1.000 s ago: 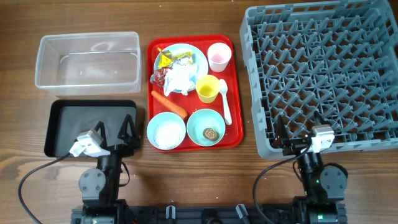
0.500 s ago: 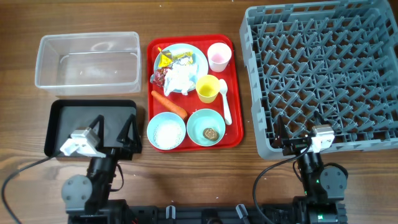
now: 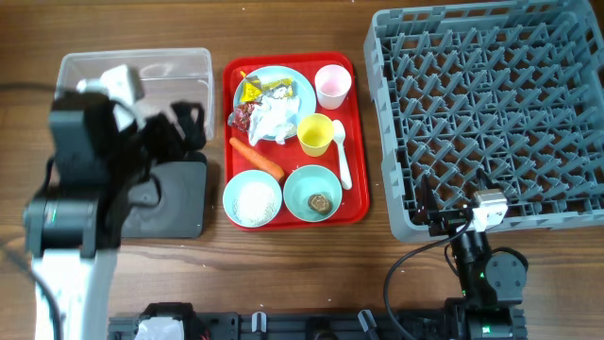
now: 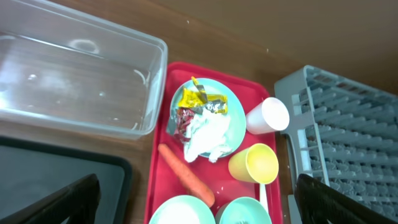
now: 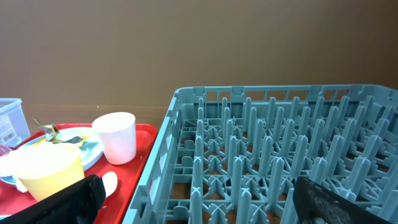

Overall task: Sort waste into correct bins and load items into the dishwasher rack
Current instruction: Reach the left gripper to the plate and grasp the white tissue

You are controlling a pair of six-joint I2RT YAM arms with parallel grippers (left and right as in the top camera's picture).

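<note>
Sweeping up over the left side, the left gripper [image 3: 179, 125] is a motion-blurred dark shape, jaws spread wide and holding nothing. A second ago it sat low at the near table edge; now its arm hides most of the matte black tray [image 3: 185, 204] and part of the clear plastic tub [image 3: 175, 55]. The right gripper [image 3: 450, 196] hasn't budged, jaws wide apart and empty at the near rim of the grey lattice rack [image 3: 491, 113]. On the glossy red tray [image 3: 358, 175] sits a round pale blue plate [image 3: 300, 87] carrying a crumpled white tissue [image 3: 274, 118] and shiny wrappers [image 3: 251, 91]. Around it lie a tapered orange carrot [image 3: 257, 159], yellow cup [image 3: 315, 134], pink cup [image 3: 332, 85], white spoon [image 3: 342, 156], a bowl of white grains [image 3: 229, 194] and a second bowl [image 3: 294, 189] holding a brown lump [image 3: 319, 202]. The left wrist view cuts both bowls off.
</note>
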